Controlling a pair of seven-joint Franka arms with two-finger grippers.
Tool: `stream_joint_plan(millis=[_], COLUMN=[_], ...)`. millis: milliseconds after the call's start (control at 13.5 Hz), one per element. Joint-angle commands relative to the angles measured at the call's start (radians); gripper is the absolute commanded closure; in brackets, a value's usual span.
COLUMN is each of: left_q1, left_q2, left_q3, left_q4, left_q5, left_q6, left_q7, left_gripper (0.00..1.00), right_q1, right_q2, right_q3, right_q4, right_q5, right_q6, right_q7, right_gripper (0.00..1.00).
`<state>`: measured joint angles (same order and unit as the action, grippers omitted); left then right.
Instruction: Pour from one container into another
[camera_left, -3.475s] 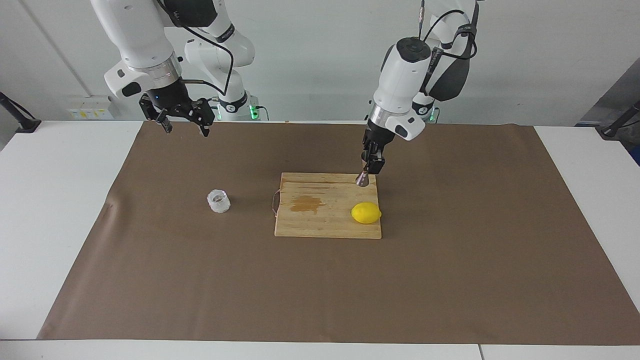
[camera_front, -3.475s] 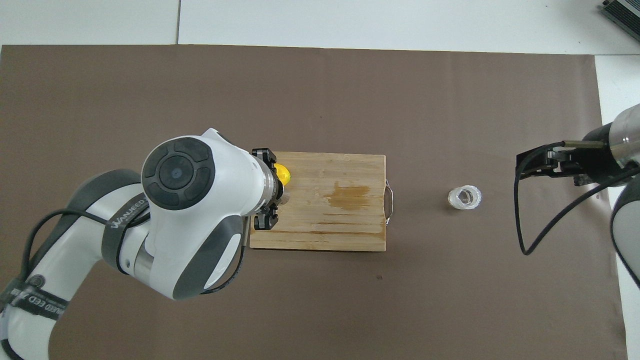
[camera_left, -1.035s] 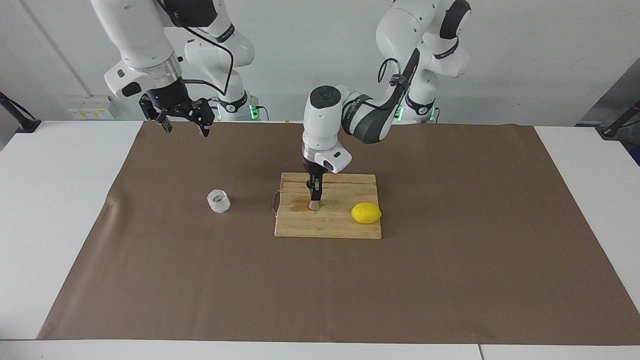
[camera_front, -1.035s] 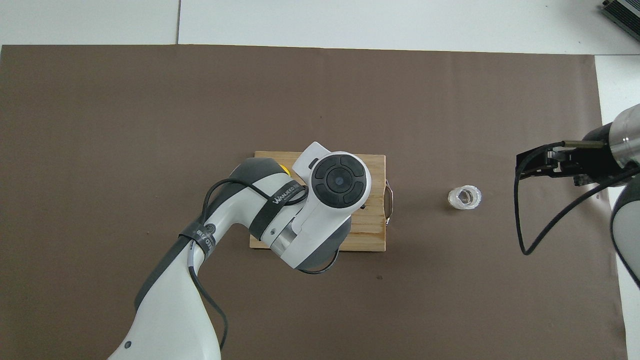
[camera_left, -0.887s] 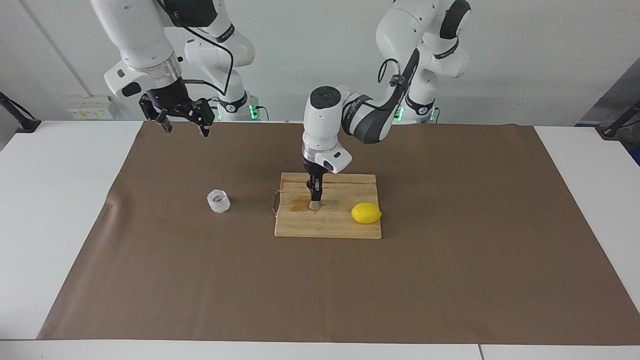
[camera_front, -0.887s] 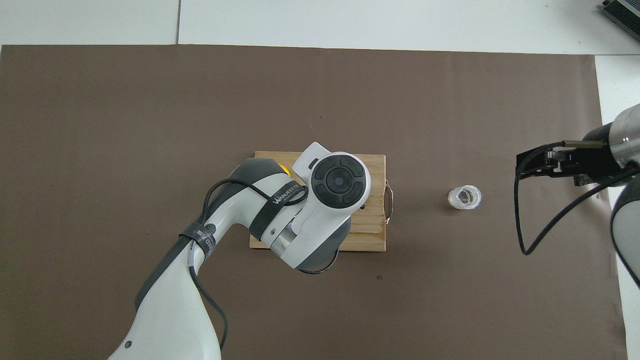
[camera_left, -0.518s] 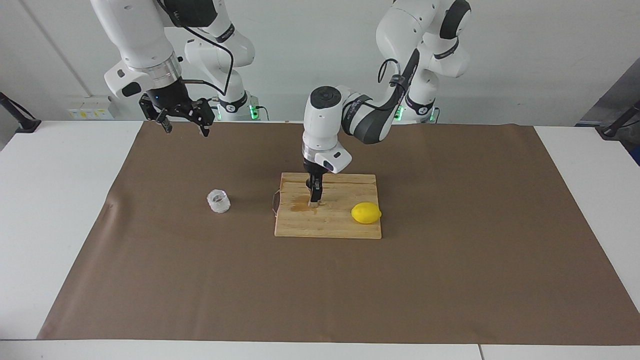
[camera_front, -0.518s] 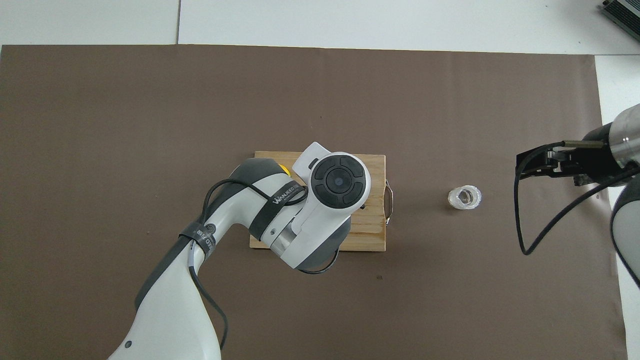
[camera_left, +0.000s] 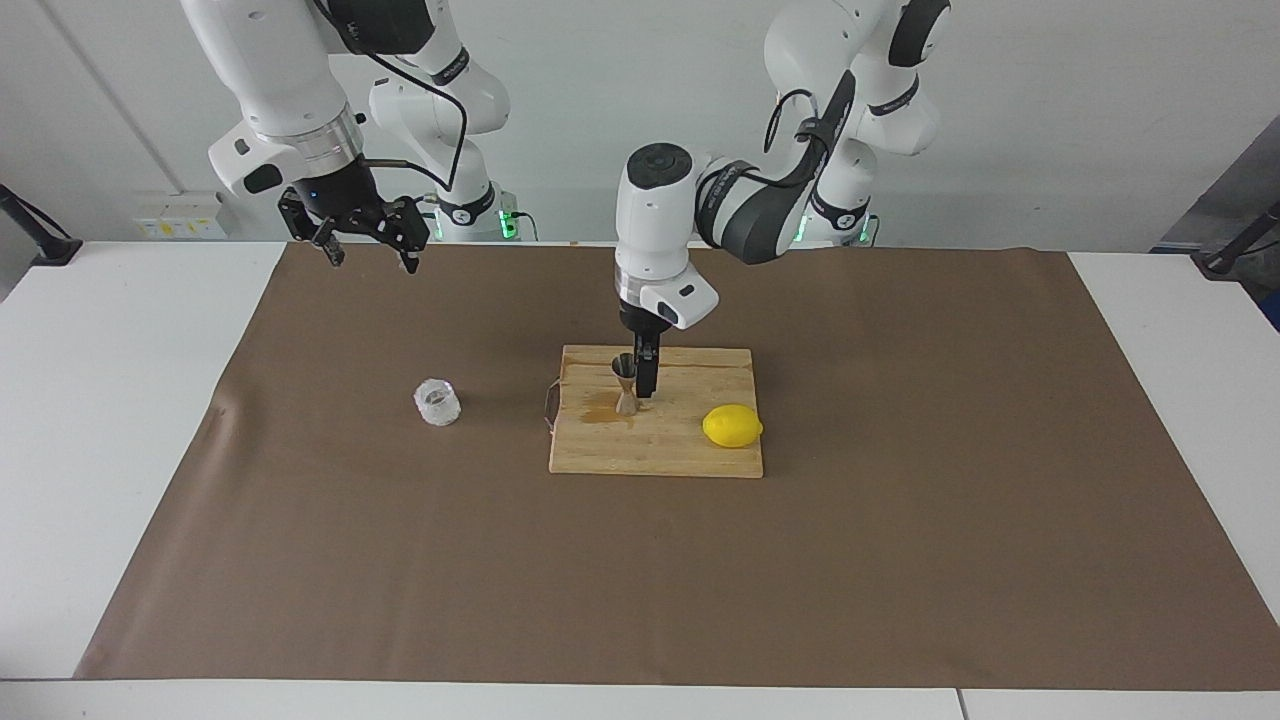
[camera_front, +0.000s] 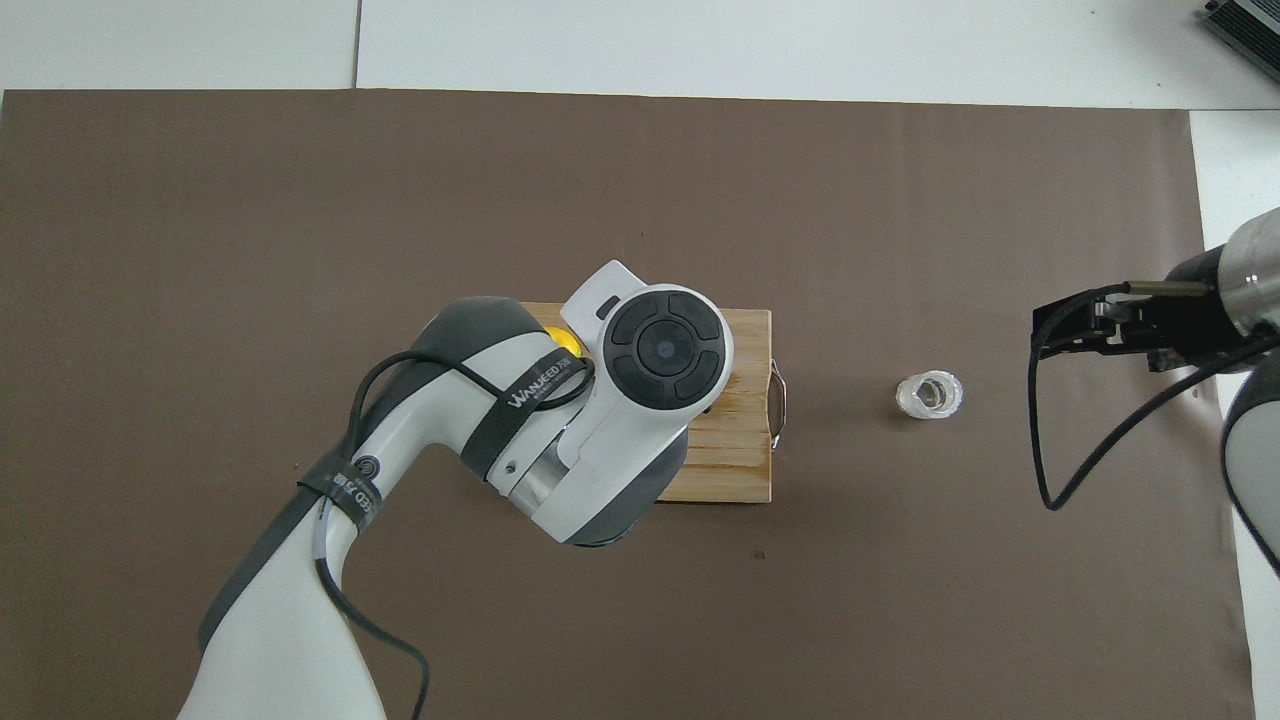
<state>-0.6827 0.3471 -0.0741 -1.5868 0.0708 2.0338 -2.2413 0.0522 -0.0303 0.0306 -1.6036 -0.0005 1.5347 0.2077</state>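
Observation:
The steel jigger (camera_left: 626, 386) stands upright and free on the wooden cutting board (camera_left: 655, 455), hidden under the left arm in the overhead view. My left gripper (camera_left: 646, 388) hangs open right beside it, toward the left arm's end, with nothing in it. The clear faceted glass cup (camera_left: 437, 402) (camera_front: 929, 396) stands on the brown mat, toward the right arm's end of the board. High over the right arm's end of the mat waits my right gripper (camera_left: 372, 260) (camera_front: 1045, 335), open and empty.
A yellow lemon (camera_left: 732, 426) (camera_front: 571, 341) lies on the board toward the left arm's end. A darker stain (camera_left: 598, 410) marks the wood by the jigger. The board's wire handle (camera_front: 779, 400) points toward the cup. Brown mat (camera_left: 900, 520) covers most of the white table.
My left gripper carried the jigger along the board toward the right arm's end, set it down, opened, then rose slightly off it. The right arm has not moved.

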Motion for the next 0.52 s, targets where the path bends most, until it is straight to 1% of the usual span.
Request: stream_joint_plan(millis=[0, 222, 296, 444], left_q1=[0.031, 0.048, 0.061, 0.115], left_q2=[-0.085, -0.146, -0.161, -0.212], left_q3=[-0.001, 0.007, 0.008, 0.007], left_q4=[-0.018, -0.016, -0.019, -0.033], left_q5=[0.009, 0.009, 0.009, 0.007], left_q6=[-0.101, -0.188, -0.195, -0.214], left_q7=[0.142, 0.377, 0.435, 0.552], left_gripper=[0.0, 0.0, 0.0, 0.0], right_q1=[-0.008, -0.008, -0.008, -0.008], right_q2=[-0.005, -0.005, -0.005, -0.005], right_q3=[-0.003, -0.003, -0.003, -0.003], right_q4=[-0.004, -0.004, -0.004, -0.002], right_q5=[0.028, 0.028, 0.028, 0.028], right_q6=[-0.01, -0.01, -0.01, -0.008], right_q7=[-0.017, -0.017, -0.017, -0.019], right_gripper=[0.0, 0.0, 0.0, 0.0])
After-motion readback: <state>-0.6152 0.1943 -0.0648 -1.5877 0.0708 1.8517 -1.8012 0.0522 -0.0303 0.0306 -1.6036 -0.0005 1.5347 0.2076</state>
